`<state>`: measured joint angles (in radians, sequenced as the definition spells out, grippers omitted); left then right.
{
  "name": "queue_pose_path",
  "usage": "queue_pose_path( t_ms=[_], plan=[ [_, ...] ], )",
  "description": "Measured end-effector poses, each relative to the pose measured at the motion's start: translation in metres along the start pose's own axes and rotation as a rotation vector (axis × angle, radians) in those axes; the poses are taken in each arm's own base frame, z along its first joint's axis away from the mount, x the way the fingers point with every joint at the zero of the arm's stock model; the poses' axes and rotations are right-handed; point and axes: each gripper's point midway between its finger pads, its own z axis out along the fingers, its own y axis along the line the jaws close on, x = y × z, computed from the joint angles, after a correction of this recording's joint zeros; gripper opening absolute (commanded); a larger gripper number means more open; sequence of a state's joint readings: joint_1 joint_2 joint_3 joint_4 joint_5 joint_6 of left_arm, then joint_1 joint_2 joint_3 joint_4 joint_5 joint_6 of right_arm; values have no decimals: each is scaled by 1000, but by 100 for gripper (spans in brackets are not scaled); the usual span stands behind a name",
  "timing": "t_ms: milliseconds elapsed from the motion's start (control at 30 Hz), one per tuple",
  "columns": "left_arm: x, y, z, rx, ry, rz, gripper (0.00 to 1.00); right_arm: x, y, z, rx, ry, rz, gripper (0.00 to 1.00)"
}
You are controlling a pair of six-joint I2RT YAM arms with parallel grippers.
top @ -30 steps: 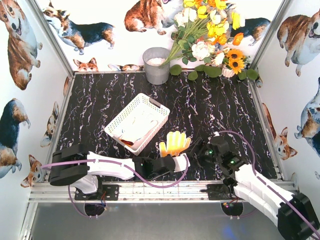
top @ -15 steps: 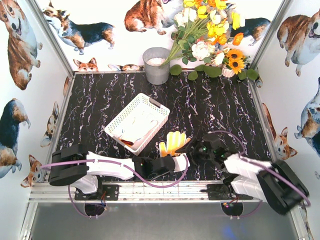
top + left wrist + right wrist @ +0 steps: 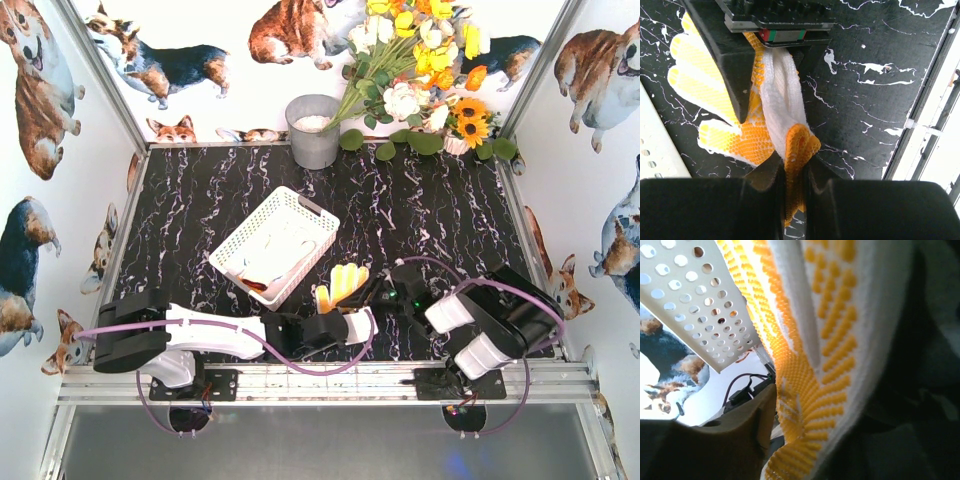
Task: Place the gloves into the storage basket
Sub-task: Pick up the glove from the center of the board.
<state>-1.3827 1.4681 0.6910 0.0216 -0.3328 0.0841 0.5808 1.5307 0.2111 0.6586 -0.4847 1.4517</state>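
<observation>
The yellow glove (image 3: 342,283) with an orange cuff lies just off the near right corner of the white storage basket (image 3: 245,225). My left gripper (image 3: 347,320) is shut on the orange cuff (image 3: 796,145), pinching it into an upright fold. My right gripper (image 3: 376,295) has come in from the right, and its jaws press on both sides of the glove's white middle ridge (image 3: 782,85). In the right wrist view the glove's dotted palm (image 3: 825,355) fills the frame, with the basket wall (image 3: 695,300) beyond. Cream-white gloves (image 3: 275,245) lie in the basket. The blue glove is out of view.
A grey metal bucket (image 3: 313,130) stands at the back with something white in it. A bunch of artificial flowers (image 3: 420,80) fills the back right corner. The aluminium rail (image 3: 320,382) runs along the near edge. Printed walls close in left, right and back.
My right arm has folded and swung its gripper left onto the yellow glove. The glove has bunched up narrower. My left gripper has stayed on the cuff.
</observation>
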Motion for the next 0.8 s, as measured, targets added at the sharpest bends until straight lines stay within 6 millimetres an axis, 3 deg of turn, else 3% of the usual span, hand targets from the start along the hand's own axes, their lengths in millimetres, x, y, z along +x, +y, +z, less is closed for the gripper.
queue_pose_path(
  t_ms=[200, 300, 467, 633, 800],
  plan=[
    [1, 2, -6, 5, 11, 15, 0, -3, -3, 3, -5, -14, -8, 9],
    [-1, 5, -12, 3, 14, 27, 0, -1, -3, 2, -8, -12, -9, 0],
    [-17, 13, -27, 2, 8, 48, 0, 5, 6, -9, -46, -11, -8, 0],
    [-41, 25, -42, -12, -17, 87, 0, 2, 40, -32, -123, -93, -78, 0],
    [-69, 51, -53, -32, -46, 108, 0, -14, 82, -70, -191, -266, -167, 0]
  ],
)
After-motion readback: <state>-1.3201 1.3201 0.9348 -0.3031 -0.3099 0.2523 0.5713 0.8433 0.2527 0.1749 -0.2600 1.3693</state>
